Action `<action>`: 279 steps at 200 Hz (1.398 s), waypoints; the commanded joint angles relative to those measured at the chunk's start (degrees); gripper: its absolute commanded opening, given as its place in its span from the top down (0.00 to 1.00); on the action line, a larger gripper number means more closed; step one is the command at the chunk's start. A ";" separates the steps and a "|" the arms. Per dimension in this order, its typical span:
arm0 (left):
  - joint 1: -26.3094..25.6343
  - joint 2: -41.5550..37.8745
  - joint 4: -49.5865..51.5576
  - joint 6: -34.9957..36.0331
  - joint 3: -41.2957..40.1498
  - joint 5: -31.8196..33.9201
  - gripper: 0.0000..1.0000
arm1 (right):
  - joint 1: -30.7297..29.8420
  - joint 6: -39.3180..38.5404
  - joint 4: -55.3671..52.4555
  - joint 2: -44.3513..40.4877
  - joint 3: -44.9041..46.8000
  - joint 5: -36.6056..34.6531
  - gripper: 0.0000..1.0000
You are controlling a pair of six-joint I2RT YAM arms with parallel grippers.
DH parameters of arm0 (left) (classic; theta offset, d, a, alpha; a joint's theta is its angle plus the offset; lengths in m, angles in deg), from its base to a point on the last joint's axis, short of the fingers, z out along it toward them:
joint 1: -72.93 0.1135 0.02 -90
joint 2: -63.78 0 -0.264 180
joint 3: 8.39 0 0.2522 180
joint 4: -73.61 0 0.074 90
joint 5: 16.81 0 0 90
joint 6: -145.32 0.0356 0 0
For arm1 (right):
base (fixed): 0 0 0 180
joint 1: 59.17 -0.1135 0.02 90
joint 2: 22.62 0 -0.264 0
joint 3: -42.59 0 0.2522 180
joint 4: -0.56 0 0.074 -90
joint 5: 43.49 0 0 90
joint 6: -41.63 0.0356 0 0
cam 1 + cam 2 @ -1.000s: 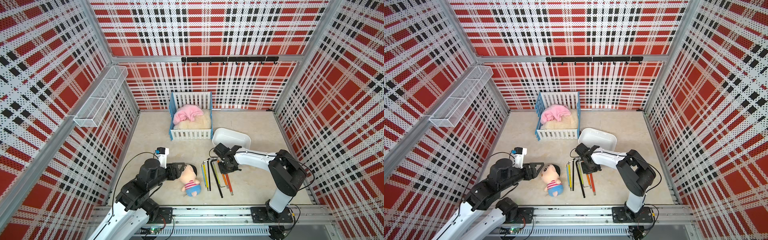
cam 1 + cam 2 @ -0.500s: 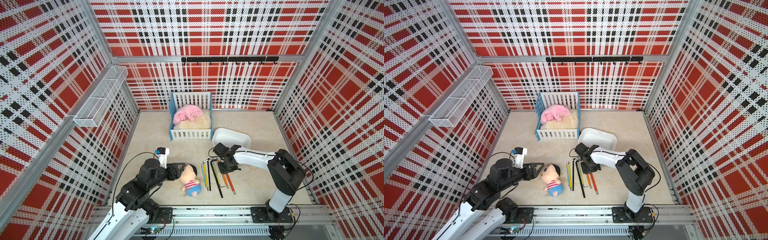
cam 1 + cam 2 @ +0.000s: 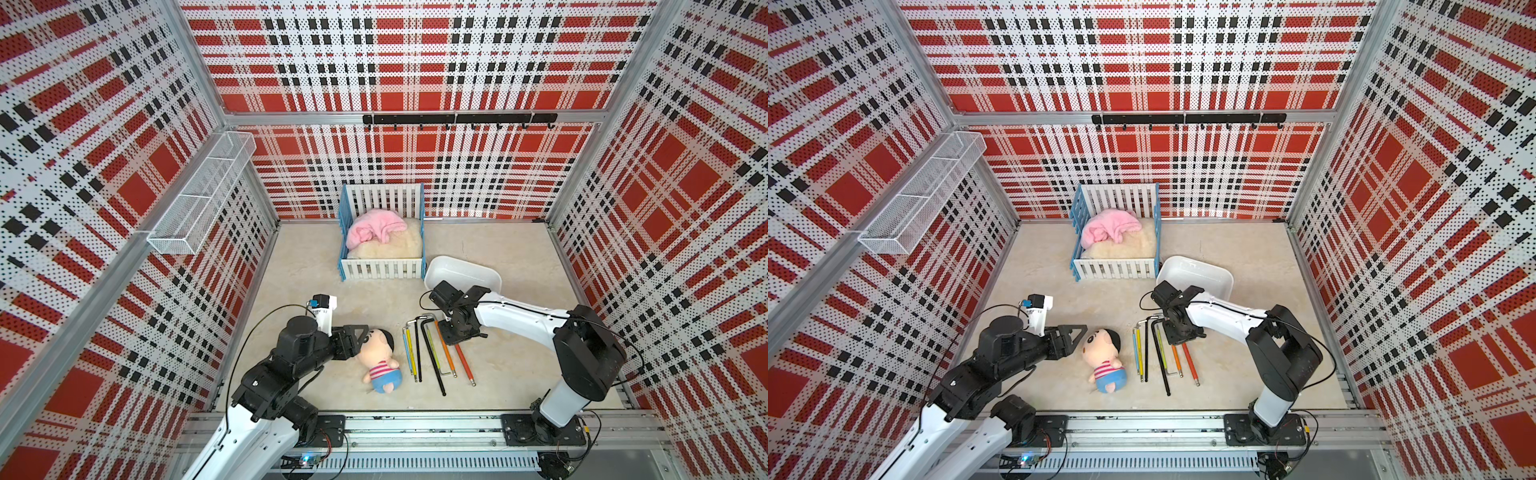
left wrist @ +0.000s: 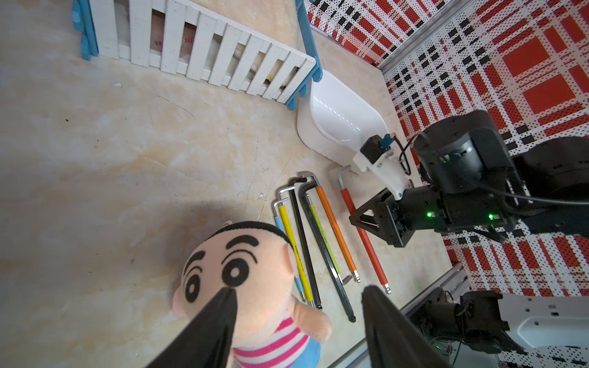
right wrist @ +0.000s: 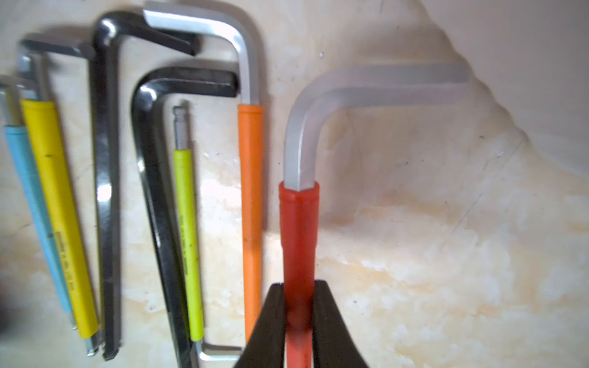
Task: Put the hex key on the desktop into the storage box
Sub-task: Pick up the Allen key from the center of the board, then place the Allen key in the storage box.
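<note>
Several hex keys lie side by side on the desktop. The rightmost is the red-sleeved hex key, also seen in both top views. My right gripper is shut on its red sleeve, low over the desktop. Its bare bent end points toward the white storage box, which stands just behind the keys. My left gripper is open and holds nothing. It hovers over the head of a plush doll.
A blue-and-white crib with a pink blanket stands behind the doll, touching the box's left corner. A wire basket hangs on the left wall. Yellow, blue, black, green and orange keys lie left of the red one.
</note>
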 commanded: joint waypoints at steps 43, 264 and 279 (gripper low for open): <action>0.28 -0.36 -0.45 0.82 -0.47 -0.65 0.32 | 0.73 -3.96 -4.96 -6.85 -10.30 -0.40 1.00; 0.54 3.85 -3.00 3.98 3.42 -1.33 0.32 | 18.14 -50.13 14.53 12.66 -29.46 -11.55 1.00; 0.54 4.03 -3.00 3.85 3.40 -1.33 0.32 | 18.13 -51.04 14.67 13.82 -29.57 -11.76 1.00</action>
